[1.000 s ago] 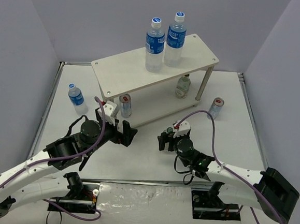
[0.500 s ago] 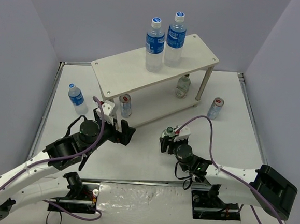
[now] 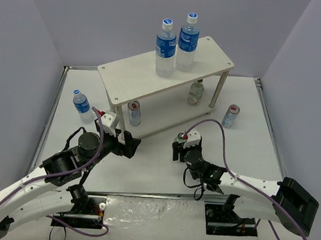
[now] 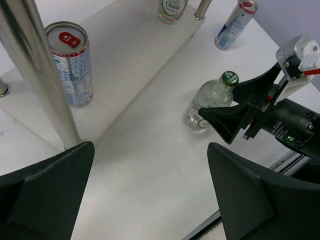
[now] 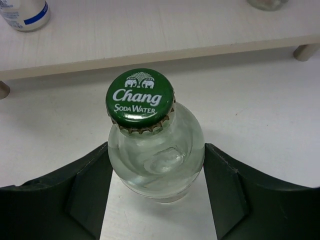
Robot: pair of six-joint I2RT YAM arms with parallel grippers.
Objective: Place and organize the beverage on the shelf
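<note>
A white table (image 3: 156, 170) lies flat beneath my right gripper (image 3: 179, 149) and my left gripper (image 3: 129, 144). A thin metal rail (image 3: 49, 119) edges it well off to the left of my left gripper. A second rail (image 3: 270, 128) runs far to the right of my right gripper. Plain lilac-grey walls (image 3: 101, 21) stand ahead of both. Behind them, at the near edge, runs a scuffed grey strip (image 3: 154, 205).

The place is a robotics lab test cell: two white arms (image 3: 33, 180) trailing purple cables (image 3: 211, 121) are bolted to the near edge of a white table (image 3: 162, 166) boxed in by plain grey walls (image 3: 90, 20). A pale wooden shelf (image 3: 130, 76) with bottles (image 3: 165, 48) and cans (image 3: 134, 113) stands on it like a bench setup.
</note>
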